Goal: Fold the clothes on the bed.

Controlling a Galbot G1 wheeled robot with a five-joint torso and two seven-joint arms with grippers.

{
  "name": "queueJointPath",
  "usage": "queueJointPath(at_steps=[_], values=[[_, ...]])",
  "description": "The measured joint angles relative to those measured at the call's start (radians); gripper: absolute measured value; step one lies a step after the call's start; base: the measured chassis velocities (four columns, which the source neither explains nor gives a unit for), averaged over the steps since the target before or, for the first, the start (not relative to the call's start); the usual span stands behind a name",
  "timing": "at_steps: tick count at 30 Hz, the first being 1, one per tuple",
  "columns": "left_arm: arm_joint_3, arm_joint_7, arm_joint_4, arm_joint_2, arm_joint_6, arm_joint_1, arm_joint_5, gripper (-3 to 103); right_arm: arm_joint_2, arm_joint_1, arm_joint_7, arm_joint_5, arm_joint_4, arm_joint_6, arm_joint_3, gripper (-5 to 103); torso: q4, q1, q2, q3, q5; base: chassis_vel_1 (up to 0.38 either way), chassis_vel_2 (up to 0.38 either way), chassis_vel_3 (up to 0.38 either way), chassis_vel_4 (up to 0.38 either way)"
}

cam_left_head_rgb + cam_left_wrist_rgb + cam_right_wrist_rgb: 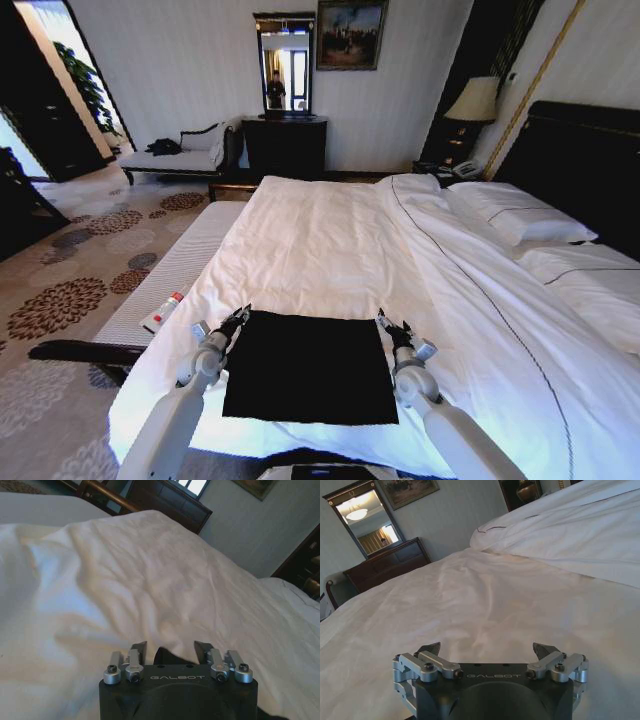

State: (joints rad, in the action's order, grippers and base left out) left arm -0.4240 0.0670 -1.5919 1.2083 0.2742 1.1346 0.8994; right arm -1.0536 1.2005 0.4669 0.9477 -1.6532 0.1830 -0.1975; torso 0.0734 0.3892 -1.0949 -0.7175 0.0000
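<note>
The clothes (310,365) lie as a flat black rectangle on the near edge of the bed (330,230), on its white duvet. No lettering shows on the fabric. My left gripper (240,316) hovers at the rectangle's far left corner, open and holding nothing. My right gripper (386,321) hovers at the far right corner, also open. In the left wrist view the left gripper (171,648) is spread over the duvet, with a bit of the black clothes (162,656) between its fingers. The right gripper (486,650) stands wide open above bare duvet.
White pillows (520,215) and a dark headboard (590,150) are at the right. A pale bench (185,265) runs along the bed's left side, with a small bottle (166,309) on it. A dresser (285,145), a chaise lounge (185,155) and a lamp (475,100) line the far wall.
</note>
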Motion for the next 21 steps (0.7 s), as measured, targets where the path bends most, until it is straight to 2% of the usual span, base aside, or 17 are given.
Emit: queueJointPath(at_steps=[2, 4, 8, 10, 12, 14, 16, 17, 19, 20, 21], values=[[0.003, 0.0, 0.009, 0.003, 0.0, 0.0, -0.006, 70, 0.001, 0.004, 0.001, -0.004, -0.001, 0.0, 0.0, 100, 0.0001, 0.0, 0.0, 0.0, 0.0001, 0.0, 0.0, 0.0, 0.0], [0.005, -0.001, 0.015, 0.005, 0.0, -0.001, -0.009, 70, 0.003, 0.005, 0.002, -0.005, -0.002, 0.0, 0.0, 100, 0.0, 0.0, 0.0, 0.0, 0.0, 0.0, 0.0, 0.0, 0.0], [0.013, -0.003, 0.033, 0.019, -0.001, -0.009, -0.027, 92, 0.005, 0.01, 0.004, -0.008, -0.004, 0.0, -0.002, 100, 0.0, 0.0, 0.0, 0.0, 0.0, 0.0, 0.0, 0.0, 0.0], [0.015, -0.004, 0.035, 0.023, -0.002, -0.011, -0.03, 92, 0.005, 0.011, 0.005, -0.009, -0.004, 0.0, -0.002, 100, 0.0, 0.0, 0.0, 0.0, 0.0, 0.0, 0.0, 0.0, 0.0], [0.018, -0.005, 0.041, 0.032, -0.004, -0.017, -0.037, 97, 0.005, 0.012, 0.005, -0.01, -0.004, 0.0, -0.002, 100, 0.0001, 0.0, 0.0, 0.0, 0.0, 0.0, 0.0, 0.0, 0.0], [0.02, -0.005, 0.044, 0.036, -0.004, -0.018, -0.041, 93, 0.005, 0.013, 0.006, -0.011, -0.004, 0.0, -0.002, 100, 0.0001, 0.0, 0.0, 0.0, 0.0, 0.0, 0.0, 0.0, 0.0], [0.022, -0.004, 0.047, 0.044, -0.005, -0.02, -0.046, 83, 0.004, 0.013, 0.006, -0.013, -0.003, 0.0, -0.002, 100, 0.0, 0.0, 0.0, 0.0, 0.0, 0.0, 0.0, 0.0, 0.0], [0.022, -0.004, 0.048, 0.048, -0.005, -0.021, -0.046, 83, 0.003, 0.013, 0.006, -0.013, -0.001, 0.0, -0.002, 100, 0.0, 0.0, 0.0, 0.0, 0.0, 0.0, 0.0, 0.0, 0.0], [0.023, -0.004, 0.05, 0.056, -0.005, -0.023, -0.047, 72, 0.002, 0.011, 0.007, -0.014, 0.004, 0.0, -0.001, 100, 0.0, 0.0, 0.0, 0.0, 0.0, 0.0, 0.0, 0.0, 0.0], [0.023, -0.004, 0.05, 0.056, -0.005, -0.023, -0.047, 72, 0.002, 0.011, 0.007, -0.014, 0.004, 0.0, -0.001, 100, 0.0, 0.0, 0.0, 0.0, 0.0, 0.0, 0.0, 0.0, 0.0], [0.023, -0.003, 0.053, 0.058, -0.005, -0.025, -0.048, 67, 0.002, 0.01, 0.008, -0.014, 0.004, 0.0, -0.001, 100, 0.0, 0.0, 0.0, 0.0, 0.0, 0.0, 0.0, 0.0, 0.0]])
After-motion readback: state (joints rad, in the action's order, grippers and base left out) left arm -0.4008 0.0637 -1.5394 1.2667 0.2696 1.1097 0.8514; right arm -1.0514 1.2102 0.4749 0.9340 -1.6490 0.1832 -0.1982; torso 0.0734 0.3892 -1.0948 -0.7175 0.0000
